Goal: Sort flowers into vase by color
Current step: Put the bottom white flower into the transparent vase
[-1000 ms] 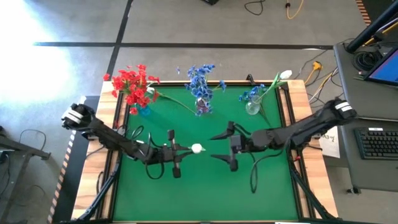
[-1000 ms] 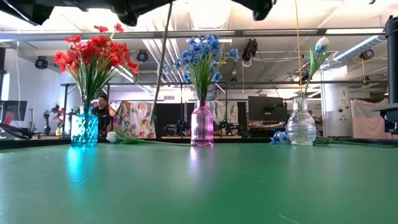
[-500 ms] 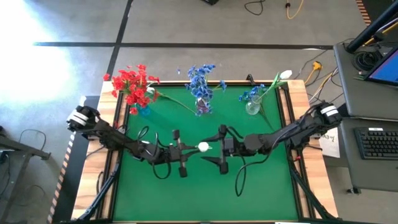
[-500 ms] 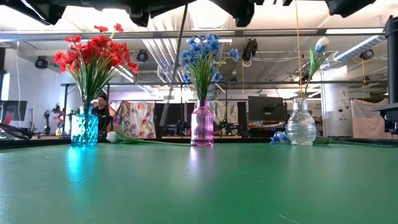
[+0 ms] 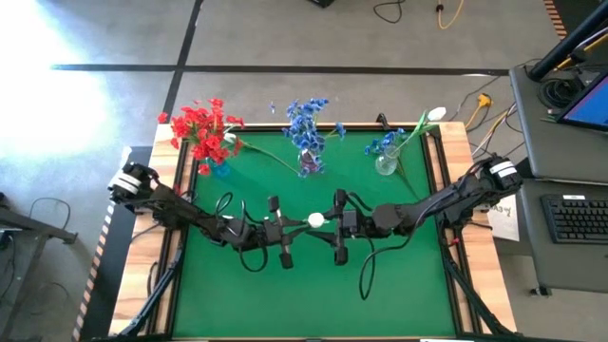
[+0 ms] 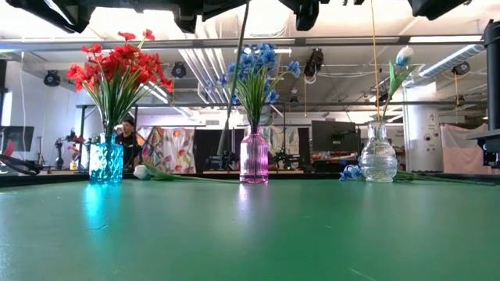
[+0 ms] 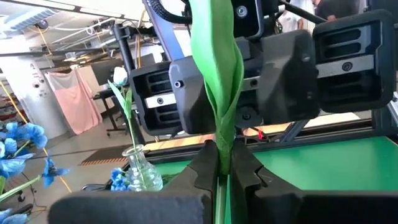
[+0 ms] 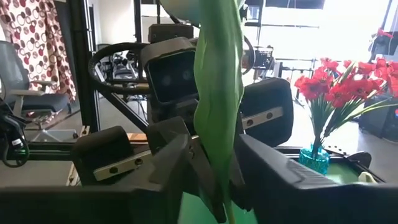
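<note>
A white flower with its bud (image 5: 314, 220) up stands upright over the middle of the table, and my left gripper (image 7: 222, 171) is shut on it. Its thin stem (image 6: 237, 86) hangs down, clear of the green mat. My right gripper (image 8: 214, 168) faces the left one (image 5: 300, 226) from the table's right. Its fingers are partly closed and stand close on either side of the flower's folded green leaf (image 8: 217, 106). At the far edge stand a blue vase (image 6: 105, 162) of red flowers, a pink vase (image 6: 254, 156) of blue flowers, and a clear vase (image 6: 379, 160) with one white flower (image 5: 435, 115). My left gripper pinches the flower's stem (image 7: 222, 186) between its two fingers, just below the leaf. The fingers come level from the table's left and lie across the stem. The flower stands upright, lifted clear of the table. My right gripper's fingers (image 8: 261, 165) stand beside the leaf; I cannot tell whether they touch it.
Another white flower (image 6: 141, 172) lies on the mat between the blue and pink vases. A blue flower (image 6: 351, 172) lies beside the clear vase. A black frame (image 5: 446, 190) lines the table's sides. The near half of the mat (image 5: 313, 294) holds nothing.
My left gripper has carried the upright white flower toward the table's right. My right gripper has moved left to meet it, and its wide-spread fingers have narrowed around the leaf.
</note>
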Available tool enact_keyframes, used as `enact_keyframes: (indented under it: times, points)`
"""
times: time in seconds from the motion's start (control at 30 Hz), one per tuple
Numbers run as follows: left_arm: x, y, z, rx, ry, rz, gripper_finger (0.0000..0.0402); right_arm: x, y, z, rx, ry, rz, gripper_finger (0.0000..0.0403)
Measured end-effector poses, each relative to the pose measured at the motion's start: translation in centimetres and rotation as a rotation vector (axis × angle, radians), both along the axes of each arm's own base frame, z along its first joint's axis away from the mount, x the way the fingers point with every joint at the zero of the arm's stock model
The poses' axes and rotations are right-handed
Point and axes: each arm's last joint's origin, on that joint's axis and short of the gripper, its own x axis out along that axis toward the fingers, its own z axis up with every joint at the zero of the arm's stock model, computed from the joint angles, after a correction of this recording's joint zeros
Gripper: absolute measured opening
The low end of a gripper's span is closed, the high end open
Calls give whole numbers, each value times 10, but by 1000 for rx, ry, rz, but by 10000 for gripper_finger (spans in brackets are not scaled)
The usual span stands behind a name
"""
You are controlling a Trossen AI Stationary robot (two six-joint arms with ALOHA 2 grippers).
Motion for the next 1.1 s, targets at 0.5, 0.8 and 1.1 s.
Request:
enact_keyframes:
  times: [0.5, 0.8, 1.1]
  points:
    - [1, 1, 1, -81, -26, -12, 22, -1, -1, 1, -4, -4, -21, 17]
    - [-1, 3, 4, -132, -38, 36, 175, -14, -7, 17, 19, 51, -98, 14]
    - [-8, 4, 8, -216, 88, -122, 257, -78, -37, 68, 69, 167, -520, 13]
